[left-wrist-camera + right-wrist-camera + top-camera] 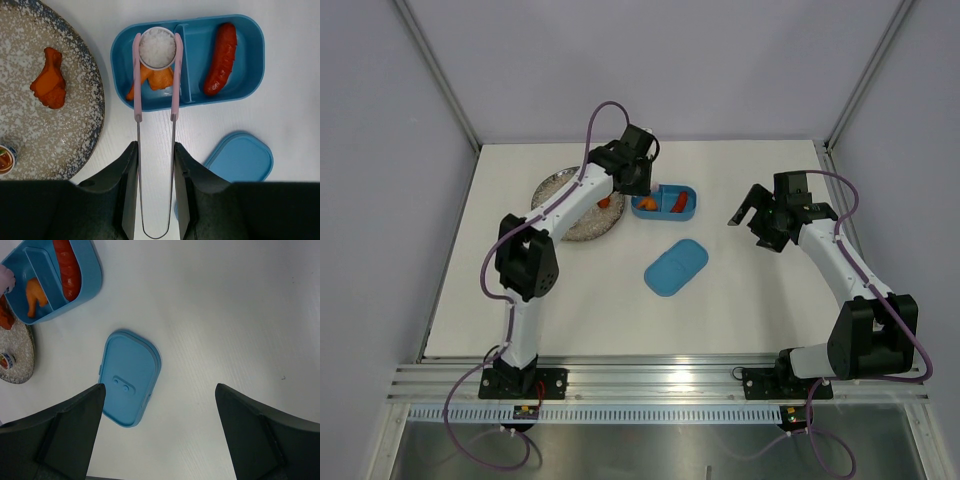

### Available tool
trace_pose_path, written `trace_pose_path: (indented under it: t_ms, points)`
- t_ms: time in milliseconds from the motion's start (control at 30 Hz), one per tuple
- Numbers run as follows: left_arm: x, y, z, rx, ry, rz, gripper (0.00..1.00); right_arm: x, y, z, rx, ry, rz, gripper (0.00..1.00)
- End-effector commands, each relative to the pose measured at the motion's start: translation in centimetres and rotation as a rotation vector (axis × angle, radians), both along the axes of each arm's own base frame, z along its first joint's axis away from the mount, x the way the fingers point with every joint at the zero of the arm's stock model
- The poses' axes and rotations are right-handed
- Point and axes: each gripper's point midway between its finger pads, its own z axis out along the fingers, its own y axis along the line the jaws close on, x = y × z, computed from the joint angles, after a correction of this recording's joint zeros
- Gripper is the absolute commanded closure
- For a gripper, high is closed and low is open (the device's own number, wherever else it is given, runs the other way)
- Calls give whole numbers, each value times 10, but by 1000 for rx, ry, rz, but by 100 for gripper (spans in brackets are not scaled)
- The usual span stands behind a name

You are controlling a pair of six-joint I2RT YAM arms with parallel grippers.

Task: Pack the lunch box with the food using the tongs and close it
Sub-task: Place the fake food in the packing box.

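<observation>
I am gripping the tongs (136,80) in the left gripper (155,150); their tips are pinching the white piece (157,46) over one compartment of the lunch box (196,50), near the table's (740,310) far edge. That compartment is holding orange morsels (155,79), the other a red sausage (221,59). The lid (240,157) is lying flat toward the table's middle (off the box). The right gripper (159,390) is hovering to the right of it with jaws spread wide. Print on a small item (4,161) at the plate's (65,145) rim is too small to read.

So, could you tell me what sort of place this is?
Probably a robotics lab test cell, not a kitchen: a left arm and right arm bolted to an aluminium rail, a white table boxed in by plain panel walls, and a staged lunch box.
</observation>
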Motion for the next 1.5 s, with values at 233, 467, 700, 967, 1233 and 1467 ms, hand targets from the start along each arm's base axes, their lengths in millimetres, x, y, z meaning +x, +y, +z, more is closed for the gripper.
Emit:
trace_pose_path:
  t_ms: [233,467,700,967,1233,1467]
  points:
    - [29,-22,15,-50,-85,-33,100,2,-6,8,-38,-30,0,1]
    - [29,-27,-1,-46,-54,-50,100,2,-7,6,-41,-27,-3,1]
    - [26,-23,-9,-21,-33,-45,96,3,-5,3,-29,-21,-5,0]
    - [24,-23,-9,-28,-26,-45,76,2,-4,3,-27,-24,-2,1]
    - [22,-22,-2,-33,-34,-43,71,1,-4,6,-25,-31,-4,1]
    - [21,-19,7,-35,-48,-41,67,2,-3,9,-18,-36,-4,1]
